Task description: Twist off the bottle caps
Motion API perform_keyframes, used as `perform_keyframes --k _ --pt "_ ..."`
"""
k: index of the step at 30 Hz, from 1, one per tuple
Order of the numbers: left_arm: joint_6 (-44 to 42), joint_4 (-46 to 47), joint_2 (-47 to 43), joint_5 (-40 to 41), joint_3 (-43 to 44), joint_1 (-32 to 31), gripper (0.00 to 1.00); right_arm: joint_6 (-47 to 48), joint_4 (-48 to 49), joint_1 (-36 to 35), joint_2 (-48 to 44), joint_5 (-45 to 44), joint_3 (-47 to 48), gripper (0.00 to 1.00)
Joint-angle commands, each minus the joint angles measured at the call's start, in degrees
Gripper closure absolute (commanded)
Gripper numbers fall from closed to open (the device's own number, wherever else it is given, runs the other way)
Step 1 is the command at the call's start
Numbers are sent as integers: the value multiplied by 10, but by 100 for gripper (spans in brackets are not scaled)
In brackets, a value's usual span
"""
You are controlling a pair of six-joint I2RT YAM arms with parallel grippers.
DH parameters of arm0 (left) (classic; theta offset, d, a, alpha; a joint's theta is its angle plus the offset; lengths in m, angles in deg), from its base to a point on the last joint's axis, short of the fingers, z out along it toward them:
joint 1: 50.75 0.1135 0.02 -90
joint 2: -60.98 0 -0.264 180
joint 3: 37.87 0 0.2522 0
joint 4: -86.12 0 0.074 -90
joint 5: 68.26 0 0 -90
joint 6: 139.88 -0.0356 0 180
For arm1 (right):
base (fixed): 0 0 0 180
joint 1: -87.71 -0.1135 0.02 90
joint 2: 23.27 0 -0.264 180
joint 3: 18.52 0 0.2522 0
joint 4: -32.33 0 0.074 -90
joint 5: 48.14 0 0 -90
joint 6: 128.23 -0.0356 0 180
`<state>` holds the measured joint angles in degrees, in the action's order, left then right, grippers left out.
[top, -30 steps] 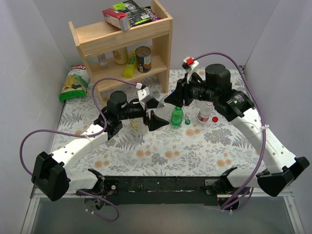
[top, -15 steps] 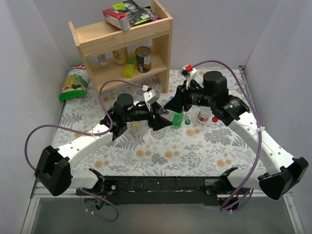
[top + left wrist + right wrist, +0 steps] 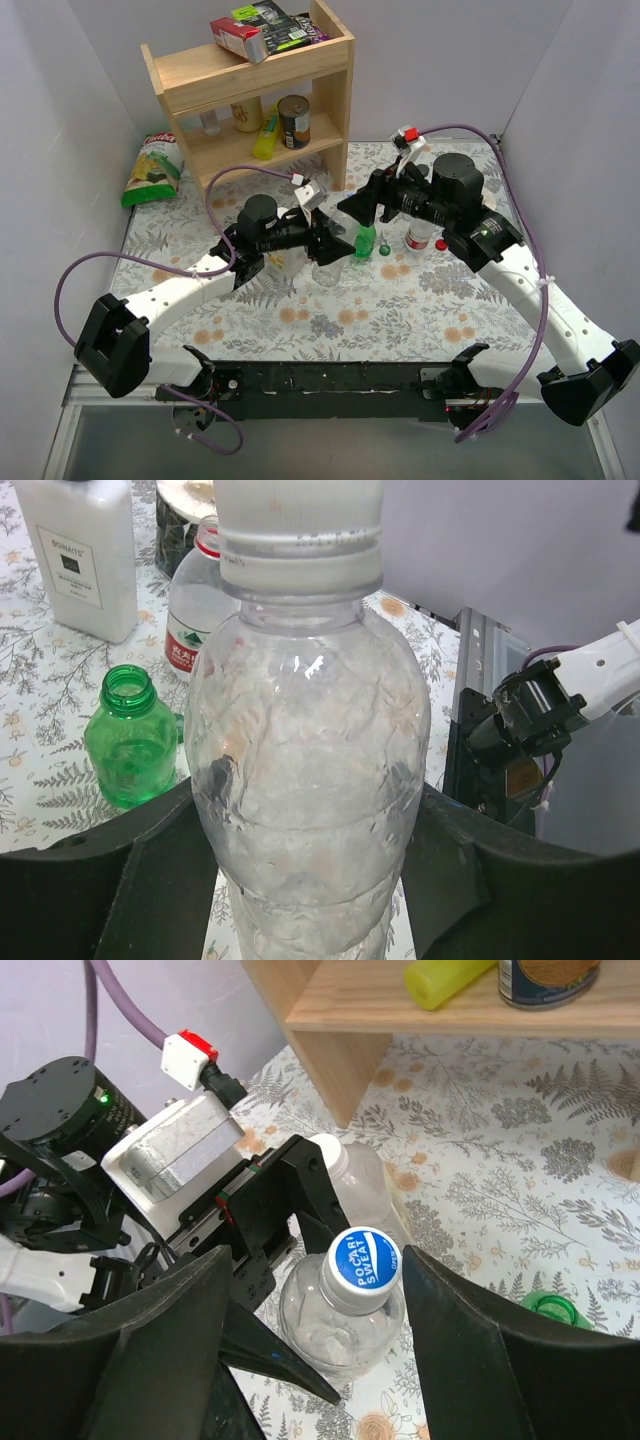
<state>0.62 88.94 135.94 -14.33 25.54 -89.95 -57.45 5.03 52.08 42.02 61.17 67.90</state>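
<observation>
— Where do you have it?

— I've got the large clear bottle (image 3: 305, 710) clamped round its body in the left gripper (image 3: 305, 830), near the middle of the table (image 3: 400, 300). The right gripper (image 3: 312, 1260) hangs over it with its fingers spread, one on each side of the blue cap (image 3: 365, 1270), touching nothing.

— What worries you?

— The cap sits nearer one finger than the other. If I close from here, I expect that finger to land first and shove the neck sideways. The wall also looks thin and crinkled, so under a twist the bottle may turn in my left grip, or buckle if I squeeze harder. A swing could knock the green bottle (image 3: 130, 735) just beside it.

— Anything to spill?

— I see no liquid in the held one. The green bottle is open and has some liquid in it, with a green cap (image 3: 384, 251) lying near it. The red cap (image 3: 441, 244) lies by the red-labelled bottle (image 3: 420, 237); I can't make out its contents. A slim bottle (image 3: 355, 1175) behind carries a white cap (image 3: 325, 1150).
</observation>
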Motion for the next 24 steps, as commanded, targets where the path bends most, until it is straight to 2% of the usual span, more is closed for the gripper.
perform_keyframes --k 1,5,17,21,23,24 --pt "9 5 -6 18 2 -2 66 -21 42 -1 -11 -47 -7 25" --pt "6 -2 -10 21 4 -2 66 -27 30 -1 0 -55 -4 28" --pt "1 -6 -19 26 5 -4 66 -42 55 -1 26 -13 -12 48" --pt "-1 -8 -19 29 5 -4 66 -42 58 -1 26 -5 -16 64" --pt "-1 -7 -22 26 5 -5 66 -42 66 -1 26 2 -20 74" --pt "-1 -5 -24 25 4 -5 66 -41 67 0 26 9 -23 82"
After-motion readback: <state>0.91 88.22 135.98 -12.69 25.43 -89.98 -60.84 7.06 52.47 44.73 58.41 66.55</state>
